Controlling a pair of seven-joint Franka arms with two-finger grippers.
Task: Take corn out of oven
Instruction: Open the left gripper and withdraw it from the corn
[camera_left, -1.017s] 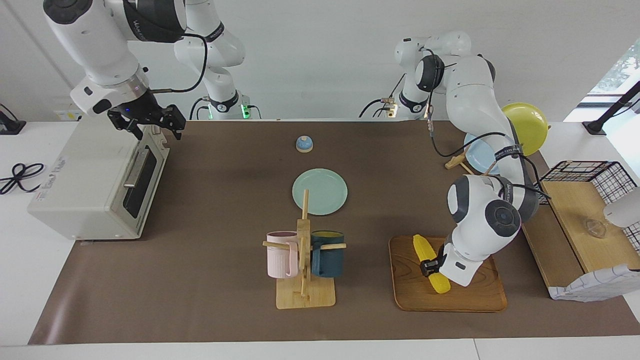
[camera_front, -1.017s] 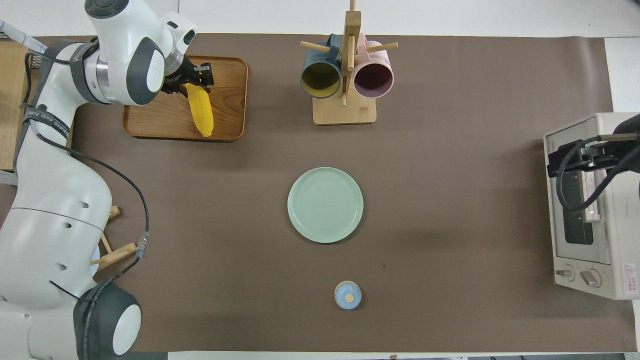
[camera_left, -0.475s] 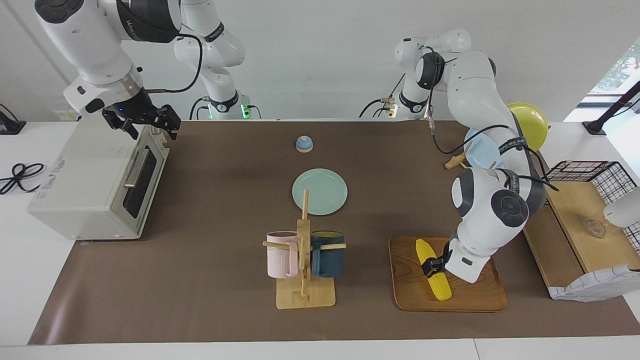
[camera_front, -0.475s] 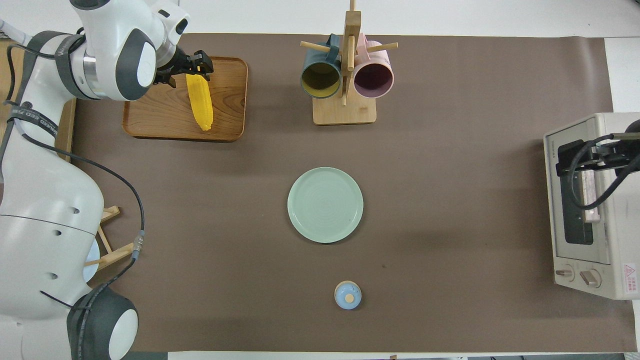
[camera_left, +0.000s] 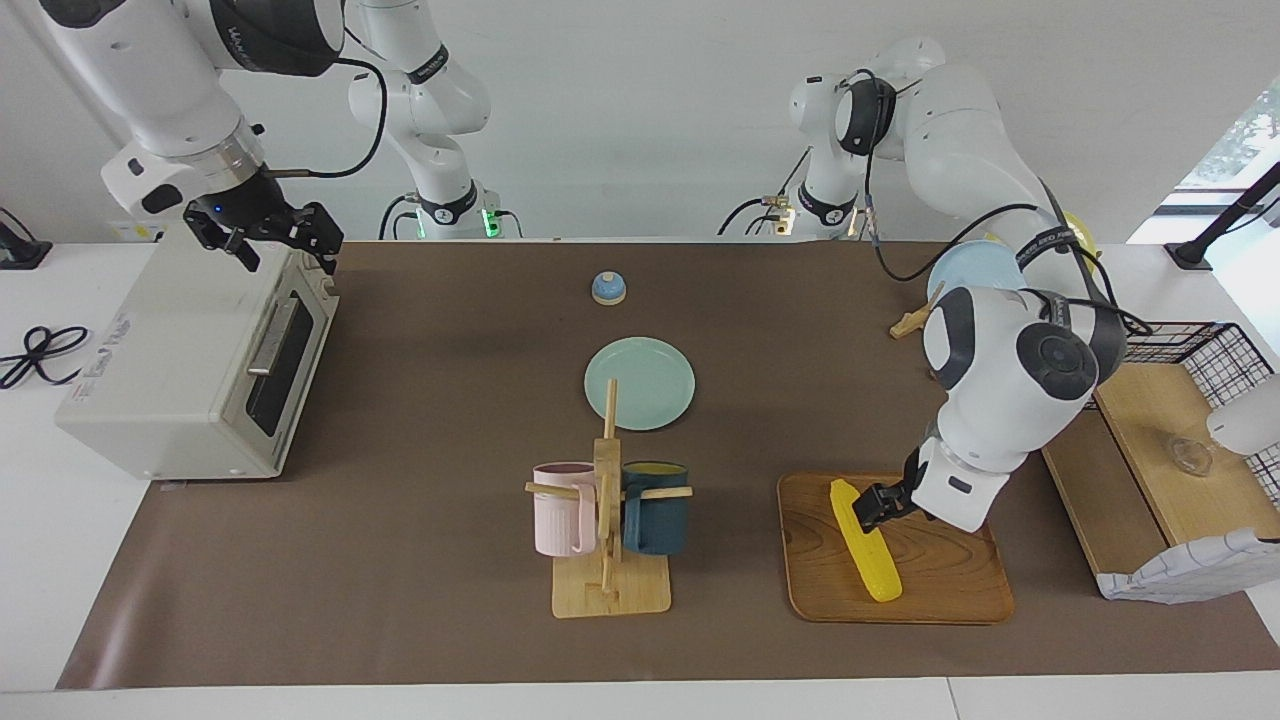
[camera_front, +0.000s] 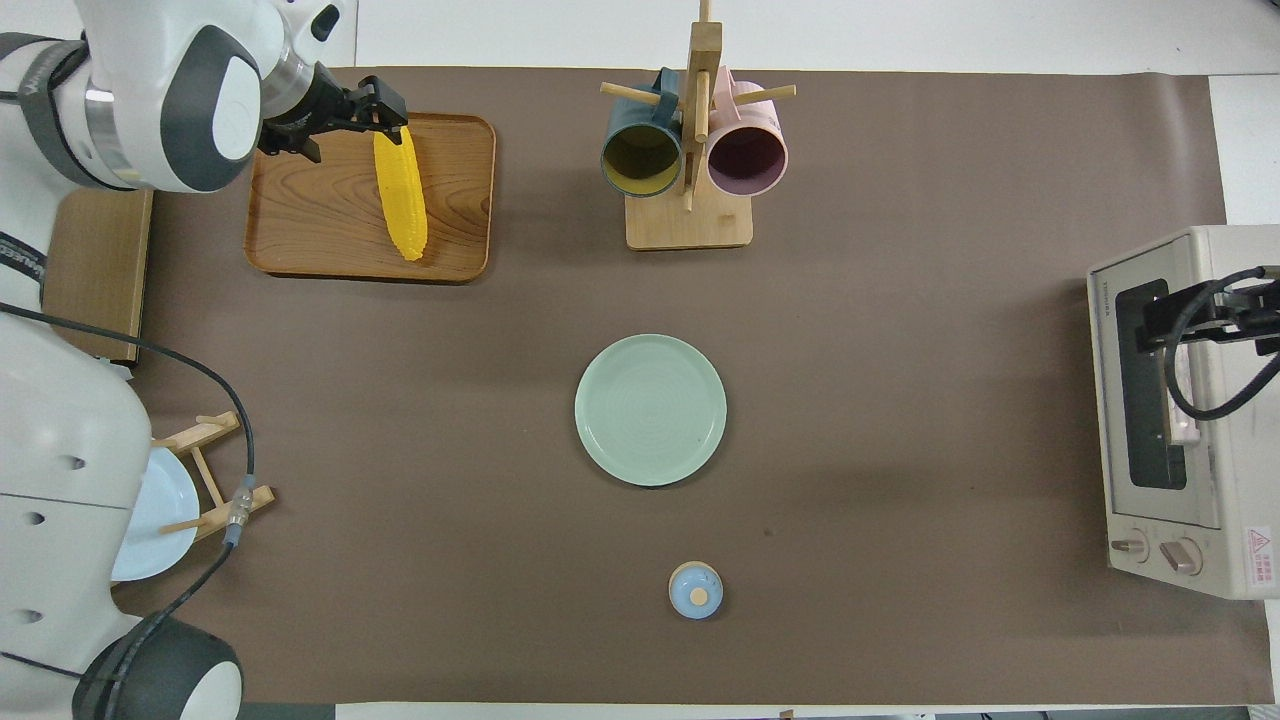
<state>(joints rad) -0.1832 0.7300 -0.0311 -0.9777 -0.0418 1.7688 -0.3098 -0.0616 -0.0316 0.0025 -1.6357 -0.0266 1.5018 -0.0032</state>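
Note:
The yellow corn (camera_left: 866, 541) (camera_front: 400, 194) lies free on a wooden tray (camera_left: 950, 590) (camera_front: 300, 225) at the left arm's end of the table. My left gripper (camera_left: 871, 504) (camera_front: 345, 116) hangs open well above the cob's middle, not gripping it. The off-white oven (camera_left: 170, 370) (camera_front: 1215, 420) stands at the right arm's end with its dark glass door shut. My right gripper (camera_left: 278, 250) (camera_front: 1205, 308) is open in the air over the oven's top front edge, holding nothing.
A wooden mug rack (camera_left: 607, 530) (camera_front: 690, 150) with a pink and a dark blue mug stands beside the tray. A green plate (camera_left: 640, 383) (camera_front: 650, 410) and a small blue bell (camera_left: 608, 288) (camera_front: 695, 590) lie mid-table. A wooden shelf with a wire basket (camera_left: 1170, 420) borders the tray.
My left gripper opened, let go of the corn on the tray and drew straight up from it. My right gripper barely moved and stayed over the oven.

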